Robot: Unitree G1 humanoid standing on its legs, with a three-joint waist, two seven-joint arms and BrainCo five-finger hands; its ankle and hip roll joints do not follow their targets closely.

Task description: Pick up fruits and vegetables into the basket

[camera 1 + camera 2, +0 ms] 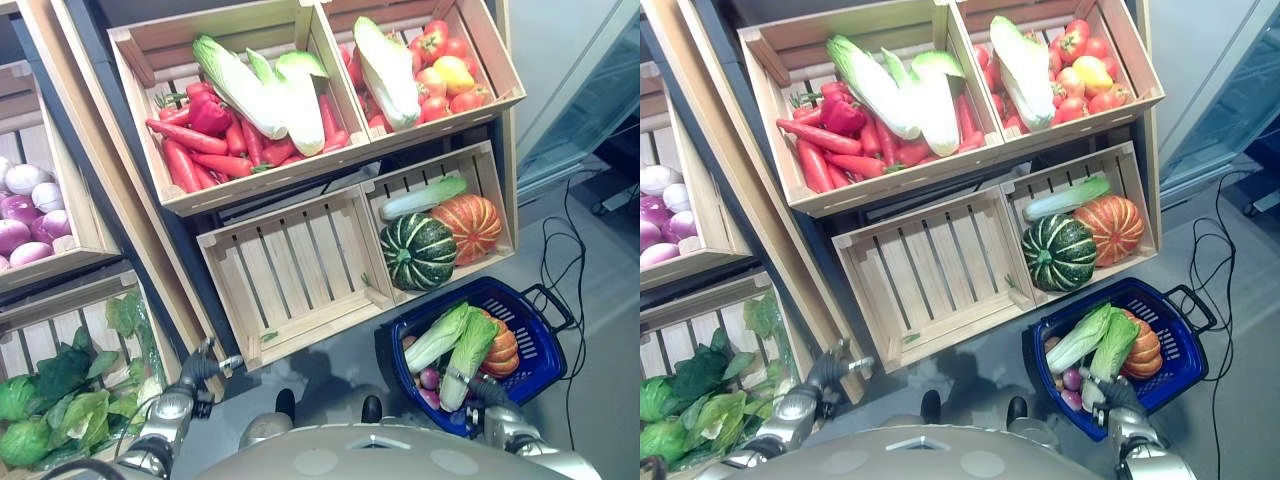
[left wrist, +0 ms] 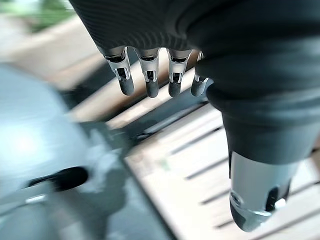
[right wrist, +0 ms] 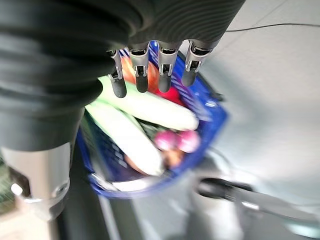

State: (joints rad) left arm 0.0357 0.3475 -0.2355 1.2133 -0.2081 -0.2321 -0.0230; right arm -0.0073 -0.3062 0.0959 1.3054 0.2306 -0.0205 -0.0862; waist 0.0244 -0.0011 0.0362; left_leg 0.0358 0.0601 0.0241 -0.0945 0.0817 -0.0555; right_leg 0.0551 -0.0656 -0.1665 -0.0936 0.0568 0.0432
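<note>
1. Wooden crate rack [image 1: 505,190], tilted shelves. Top left crate: red peppers [image 1: 205,150] and carrots with two pale cabbages [image 1: 270,95] on top. Top right crate: tomatoes [image 1: 445,75] plus another cabbage.
2. Lower right crate: orange pumpkin [image 1: 470,225], striped green squash [image 1: 418,252] touching it, pale cabbage [image 1: 422,197] behind both. Lower left crate [image 1: 290,270] bare slats.
3. Side rack at left: purple-white onions [image 1: 25,215] above, leafy greens [image 1: 55,400] below.
4. Blue basket [image 1: 545,350] on floor just below squash crate; holds two cabbages, small orange pumpkin, pink radish-like bits.
5. Right hand [image 3: 150,70] just above basket's near rim, fingers straight, released, holding nothing.
6. Left hand [image 2: 150,75] near lower left crate's front corner, fingers relaxed, nothing in it.
</note>
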